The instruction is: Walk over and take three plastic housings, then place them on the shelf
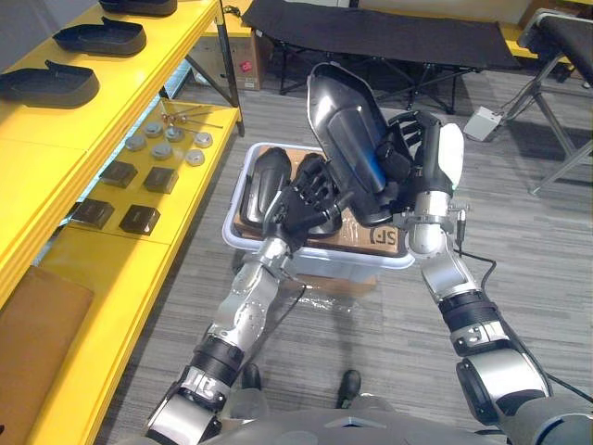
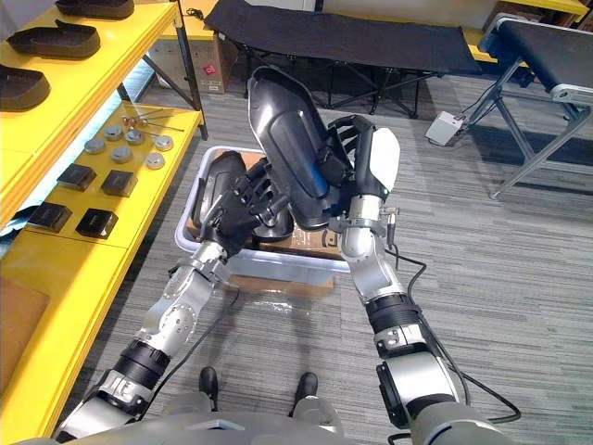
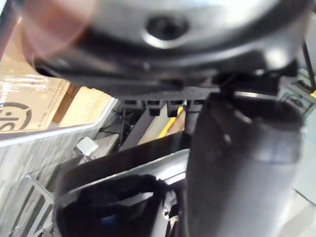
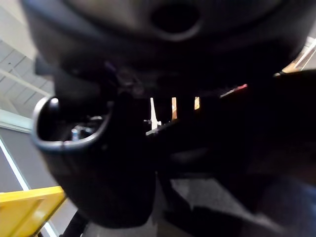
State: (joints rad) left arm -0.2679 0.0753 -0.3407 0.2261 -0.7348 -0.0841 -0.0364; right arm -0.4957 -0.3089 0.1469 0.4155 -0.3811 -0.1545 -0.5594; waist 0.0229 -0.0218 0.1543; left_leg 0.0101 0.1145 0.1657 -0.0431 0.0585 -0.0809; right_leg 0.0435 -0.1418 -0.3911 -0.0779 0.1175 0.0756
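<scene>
Glossy black plastic housing (image 1: 345, 130) held above the bin

Right hand (image 1: 422, 153) clasps its right side with curled fingers; left hand (image 1: 306, 197) sits open under its lower end, over a white plastic bin (image 1: 371, 263) beside the yellow shelf (image 1: 65, 148).

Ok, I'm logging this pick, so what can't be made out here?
The bin: the raised housing and left hand cover it in both eye views, hiding how many housings remain.
The left hand's fingers: blurred in the left wrist view.
The farthest shelf housing: cut by the left eye view's edge.
</scene>
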